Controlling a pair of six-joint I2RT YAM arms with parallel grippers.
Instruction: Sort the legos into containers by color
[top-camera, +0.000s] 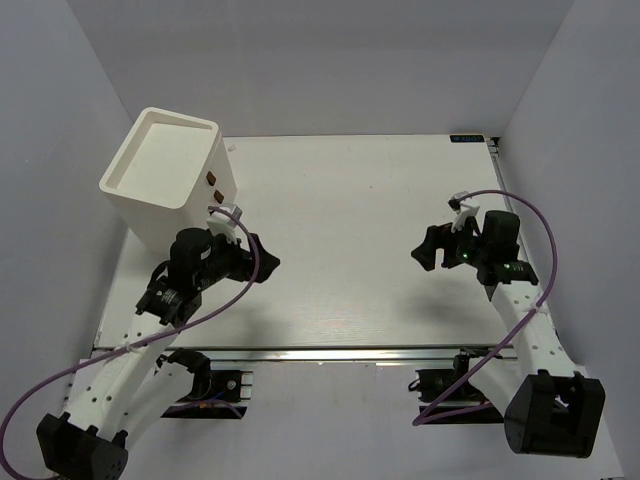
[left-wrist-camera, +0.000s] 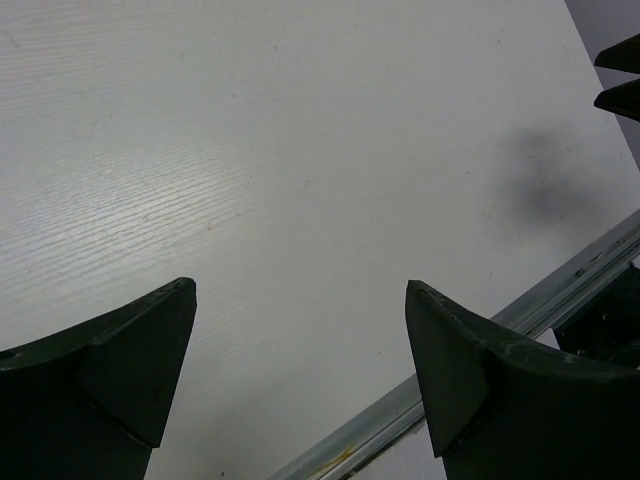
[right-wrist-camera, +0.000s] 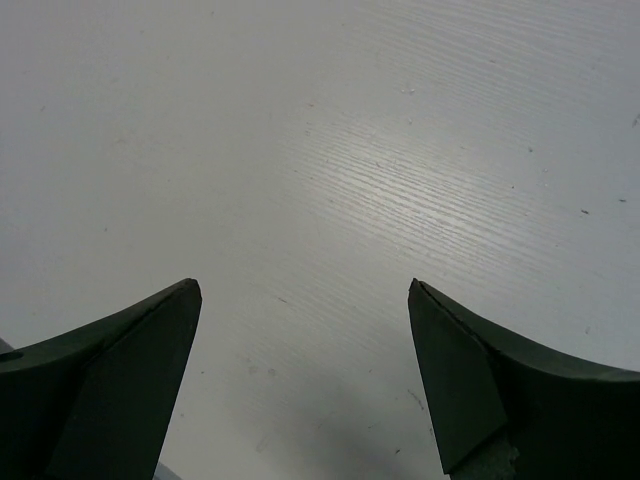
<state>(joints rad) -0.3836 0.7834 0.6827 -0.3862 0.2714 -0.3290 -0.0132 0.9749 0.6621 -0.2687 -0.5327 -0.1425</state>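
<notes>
The tall cream-white drawer box (top-camera: 170, 180) with a recessed top stands at the table's back left; two small brown knobs (top-camera: 214, 186) show on its right face, and its drawers look pushed in. No legos show in any view. My left gripper (top-camera: 262, 262) is open and empty, just in front and right of the box. In its wrist view (left-wrist-camera: 300, 290) only bare table lies between the fingers. My right gripper (top-camera: 424, 250) is open and empty at the right of the table. Its wrist view (right-wrist-camera: 305, 290) also shows bare table.
The white table (top-camera: 350, 230) ends at a metal rail (top-camera: 330, 352) along the near edge, which also shows in the left wrist view (left-wrist-camera: 560, 290). Grey walls close in the back and sides. Purple cables loop off both arms.
</notes>
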